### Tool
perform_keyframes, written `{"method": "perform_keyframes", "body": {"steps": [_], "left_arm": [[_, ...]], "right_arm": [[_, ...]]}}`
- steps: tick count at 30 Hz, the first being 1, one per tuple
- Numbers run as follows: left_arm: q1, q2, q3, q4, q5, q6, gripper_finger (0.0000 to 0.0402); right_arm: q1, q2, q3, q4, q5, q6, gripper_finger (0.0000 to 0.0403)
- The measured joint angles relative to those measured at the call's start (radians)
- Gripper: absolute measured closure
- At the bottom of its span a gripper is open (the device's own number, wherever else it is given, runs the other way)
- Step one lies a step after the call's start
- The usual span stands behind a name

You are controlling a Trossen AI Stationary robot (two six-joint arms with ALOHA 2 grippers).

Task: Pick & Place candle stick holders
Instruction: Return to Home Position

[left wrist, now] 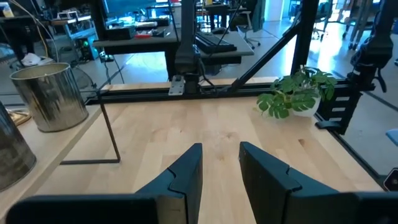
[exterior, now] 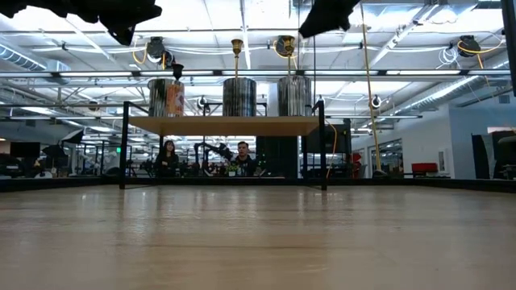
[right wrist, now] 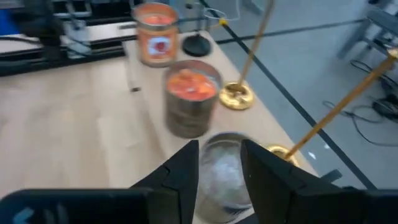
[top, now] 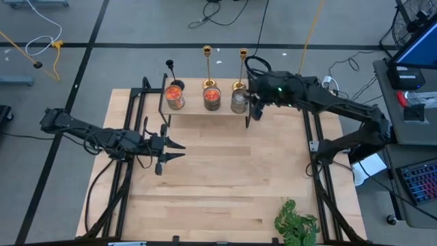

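Observation:
Three candle stick holders stand by their round bases at the back of a low shelf [top: 205,113]: a short black one [top: 171,68] and two gold ones [top: 207,65] [top: 242,67]. In the right wrist view their bases show as black [right wrist: 198,45] and gold [right wrist: 236,94] [right wrist: 280,152]. My right gripper [top: 252,108] [right wrist: 219,165] is open, above the grey-filled jar [right wrist: 221,174] next to the right gold holder. I cannot tell whether it touches the jar. My left gripper [top: 179,150] [left wrist: 221,155] is open and empty over the table's left middle.
Two jars with red-orange fill [top: 175,97] [top: 212,98] stand on the shelf in front of the holders. A potted plant [top: 295,222] sits at the near right edge. Bare wood [top: 232,171] lies between shelf and plant. People sit in the room beyond [exterior: 242,157].

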Motion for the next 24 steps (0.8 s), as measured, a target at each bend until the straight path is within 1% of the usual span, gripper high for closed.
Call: {"method": "perform_keyframes", "body": {"steps": [5, 8, 10, 13, 17, 20, 24], "left_arm": [[0.000, -0.009, 0.000, -0.003, 0.000, 0.030, 0.0289], [0.000, -0.035, 0.000, -0.003, -0.010, 0.051, 0.0289], [0.000, -0.062, 0.000, -0.003, -0.030, 0.052, 0.0289], [0.000, -0.118, 0.000, -0.039, -0.057, 0.067, 0.0289], [0.000, -0.202, 0.000, -0.086, -0.099, 0.075, 0.0289], [0.000, -0.258, 0.001, -0.121, -0.106, 0.082, 0.0289], [0.000, -0.342, 0.001, -0.192, -0.106, 0.107, 0.0289]], "right_arm": [[0.095, -0.065, 0.000, -0.113, -0.001, 0.003, 0.0294], [0.150, -0.092, 0.000, -0.179, -0.001, 0.050, 0.0302], [0.185, -0.113, -0.014, -0.186, 0.000, 0.066, 0.0308], [0.232, -0.154, -0.070, -0.159, -0.001, 0.068, 0.0318], [0.286, -0.223, -0.184, -0.106, 0.000, 0.068, 0.0331], [0.321, -0.289, -0.290, -0.044, -0.001, 0.062, 0.0340], [0.367, -0.394, -0.441, 0.092, -0.003, 0.060, 0.0345]]}}
